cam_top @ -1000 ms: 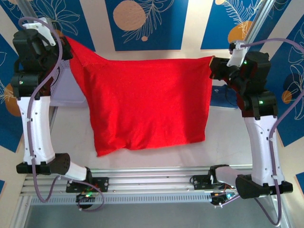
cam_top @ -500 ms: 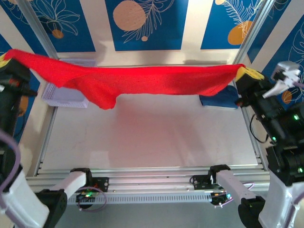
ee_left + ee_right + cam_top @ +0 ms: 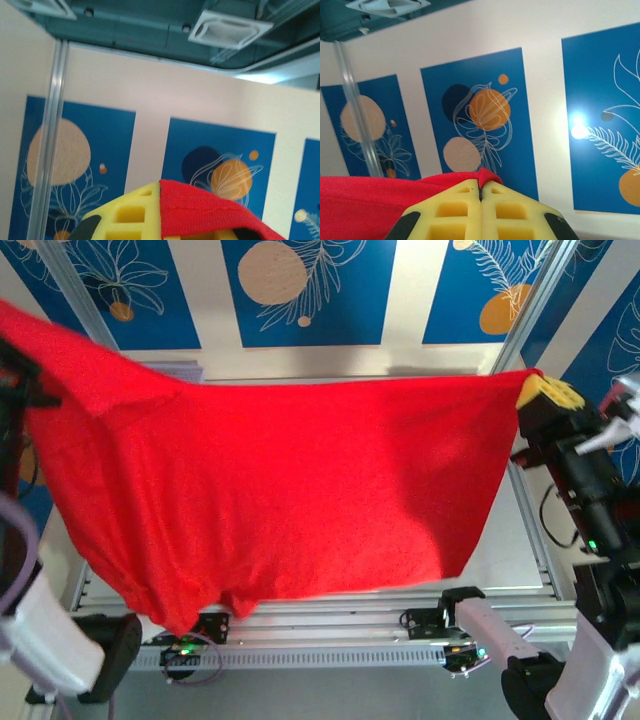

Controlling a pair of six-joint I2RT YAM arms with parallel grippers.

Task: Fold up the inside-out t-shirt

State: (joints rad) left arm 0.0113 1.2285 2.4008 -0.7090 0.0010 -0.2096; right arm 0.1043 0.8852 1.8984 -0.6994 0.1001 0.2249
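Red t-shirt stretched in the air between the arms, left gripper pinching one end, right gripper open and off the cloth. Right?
Not quite. The right gripper is also shut on the red t-shirt, with cloth pinched in its closed yellow jaws; the right wrist view shows it. The rest stands: left gripper pinching its end, shirt stretched in the air.

light: bright, even, from overhead | shadow: soft darker patch on right half of red t-shirt (image 3: 290, 490) | glare: white hotspot on blue wall panel (image 3: 602, 115) | blur: top view's left edge smeared
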